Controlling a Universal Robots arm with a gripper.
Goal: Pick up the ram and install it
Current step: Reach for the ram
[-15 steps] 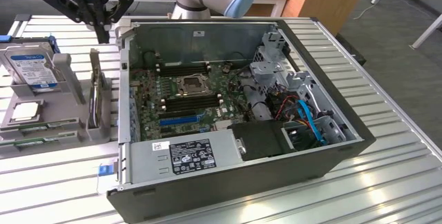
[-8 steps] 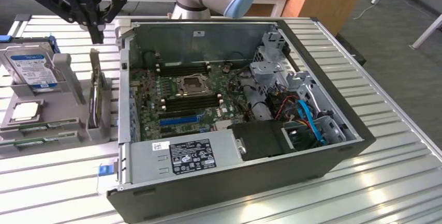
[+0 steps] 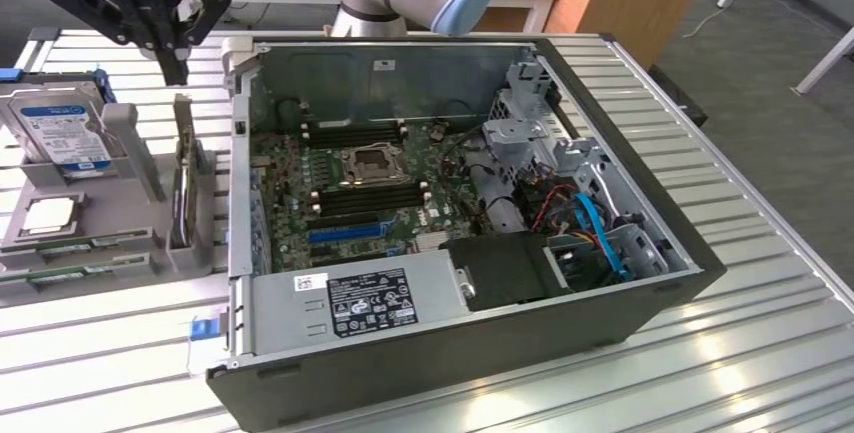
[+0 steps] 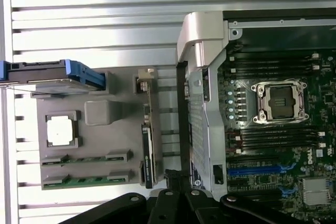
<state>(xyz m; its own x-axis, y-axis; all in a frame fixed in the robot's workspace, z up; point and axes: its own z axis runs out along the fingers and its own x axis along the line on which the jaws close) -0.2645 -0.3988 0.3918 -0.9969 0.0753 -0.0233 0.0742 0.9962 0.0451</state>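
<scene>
Two green ram sticks (image 3: pixel 64 247) (image 3: pixel 60 273) stand on edge, side by side, in the near slots of a grey holder (image 3: pixel 134 143) on the table, at the exterior view's left. In the wrist view they show as ram sticks (image 4: pixel 86 159) (image 4: pixel 86 179) between grey end clips. My gripper (image 3: pixel 174 73) hangs above the far end of the holder, well apart from the ram, its black fingers shut together with nothing held. In the wrist view the gripper (image 4: pixel 176 182) shows over the gap between the holder and the case. The black memory slots (image 3: pixel 363 198) (image 4: pixel 275 137) flank the CPU socket (image 3: pixel 370 161).
The grey holder also carries a hard drive (image 3: pixel 60 133) (image 4: pixel 52 72), a CPU chip (image 3: pixel 51 215) (image 4: pixel 59 129) and an upright expansion card (image 3: pixel 183 188) (image 4: pixel 147 150). The open PC case (image 3: pixel 534 323) lies on its side with its metal wall (image 3: pixel 240 153) next to the holder. The table top is slatted metal (image 3: pixel 747 353).
</scene>
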